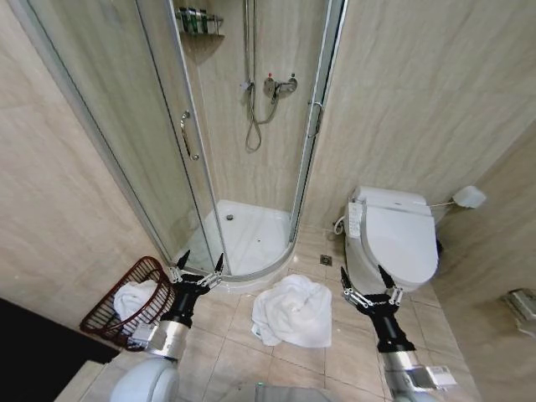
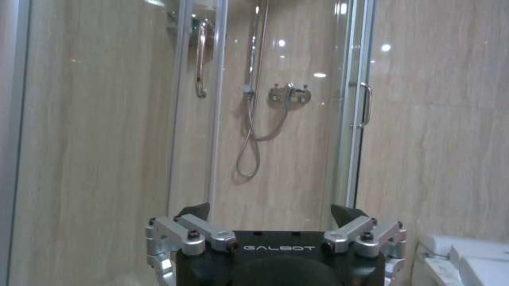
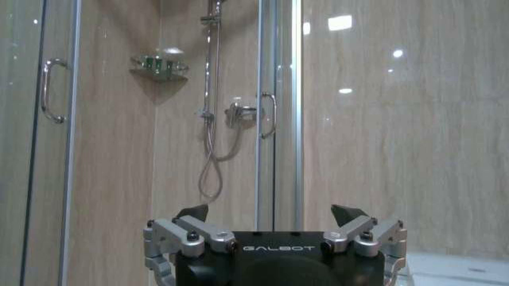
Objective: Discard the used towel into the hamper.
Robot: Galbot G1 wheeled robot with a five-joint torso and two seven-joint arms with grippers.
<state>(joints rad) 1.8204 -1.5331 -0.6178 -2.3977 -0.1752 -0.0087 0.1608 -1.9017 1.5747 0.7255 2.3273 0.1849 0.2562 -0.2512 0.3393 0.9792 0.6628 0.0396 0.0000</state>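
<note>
A crumpled white towel (image 1: 293,311) lies on the tiled floor in front of the shower, between my two arms. The hamper (image 1: 107,311), a dark reddish-brown wire basket, leans by the left wall with another white cloth (image 1: 134,298) inside it. My left gripper (image 1: 202,260) is open and empty, raised just right of the hamper and left of the towel; the left wrist view shows its spread fingers (image 2: 270,210) facing the shower. My right gripper (image 1: 364,278) is open and empty too, right of the towel in front of the toilet, and its spread fingers (image 3: 270,210) show in the right wrist view.
A curved glass shower enclosure (image 1: 180,134) with a raised white tray (image 1: 251,234) stands straight ahead. A white toilet (image 1: 392,234) sits at the right, with a floor drain (image 1: 326,260) beside it. A dark doorway opens in the wall at the lower left. Walls close in on both sides.
</note>
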